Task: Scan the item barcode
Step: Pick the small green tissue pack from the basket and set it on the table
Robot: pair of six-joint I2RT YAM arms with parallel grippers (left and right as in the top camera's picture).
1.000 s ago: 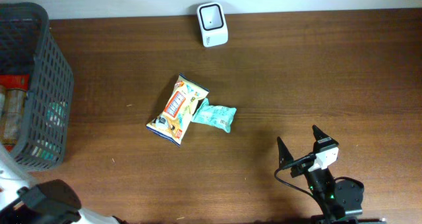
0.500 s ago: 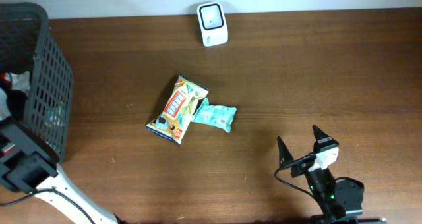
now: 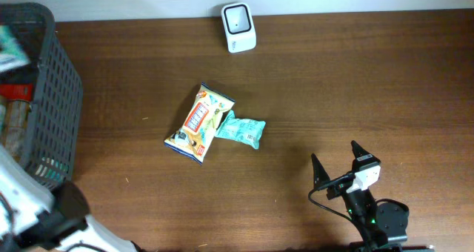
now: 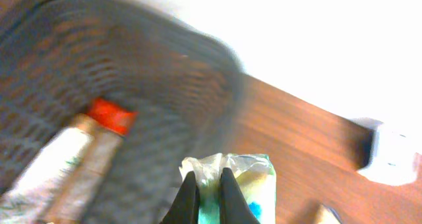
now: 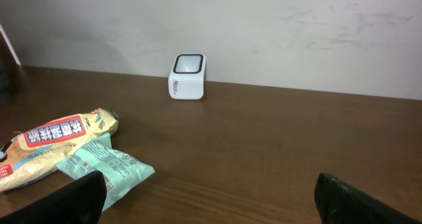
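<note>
Brown wood table [image 3: 333, 81], left gripper [image 4: 206, 184] clamped on a teal-white packet [image 4: 254, 178] held over the grey basket [image 4: 132, 72], presumably bound for the scanner [image 3: 238, 27]; right gripper [image 3: 333, 150] spread wide, parked idle

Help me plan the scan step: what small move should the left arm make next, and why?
Probably swing the left pincer away from the dark grey mesh basket towards the small white box scanner. It is shut on the crinkled edge of a teal-and-white plastic packet, and the scanner stands well off at the far edge of the brown wooden table.
</note>
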